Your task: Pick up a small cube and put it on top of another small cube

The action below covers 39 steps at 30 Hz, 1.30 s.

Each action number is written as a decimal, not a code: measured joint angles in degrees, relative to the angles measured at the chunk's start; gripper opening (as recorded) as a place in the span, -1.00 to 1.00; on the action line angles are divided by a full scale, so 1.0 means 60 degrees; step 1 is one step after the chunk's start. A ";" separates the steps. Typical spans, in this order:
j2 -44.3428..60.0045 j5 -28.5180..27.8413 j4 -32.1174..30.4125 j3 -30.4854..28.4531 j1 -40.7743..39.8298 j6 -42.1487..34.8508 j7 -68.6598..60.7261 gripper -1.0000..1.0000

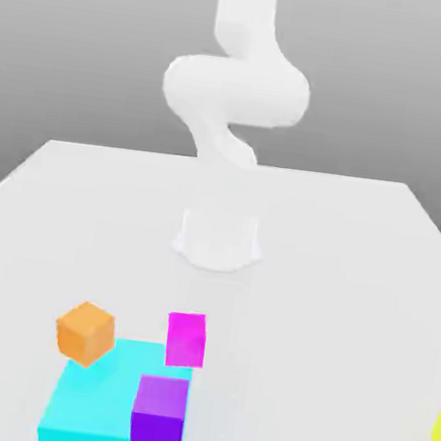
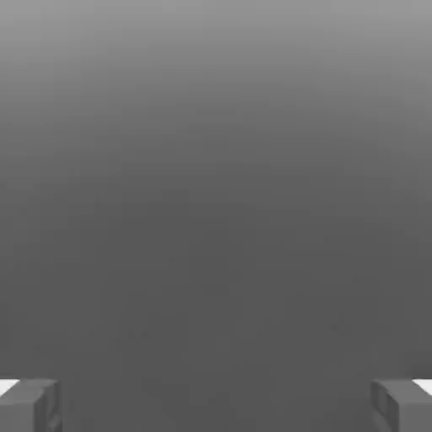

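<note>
The gripper (image 2: pixel 216 407) stands with its two fingers (image 2: pixel 34 407) wide apart, one in each lower corner of the hand view, and nothing sits between them. In the exterior view the white arm (image 1: pixel 236 90) comes down from the top centre of the frame, bends, and meets its base (image 1: pixel 219 244) near the middle, on the pale table (image 1: pixel 334 277). Below the base, a little to the exterior view's left of centre, is a magenta cube (image 1: pixel 185 339), by the far right corner of a large flat cyan block (image 1: pixel 106 390) in the lower left. A purple cube (image 1: pixel 159 414) shows at that block's right-hand side, nearer the bottom edge. An orange cube (image 1: pixel 85 334) appears turned and tilted by the block's upper left corner. The yellow cube (image 1: pixel 439 434) is at the lower right edge, partly cut off by the frame.
</note>
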 joint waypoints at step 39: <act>1.1859 -0.2055 0.0962 0.1602 0.4182 0.3688 -0.5157 -1.00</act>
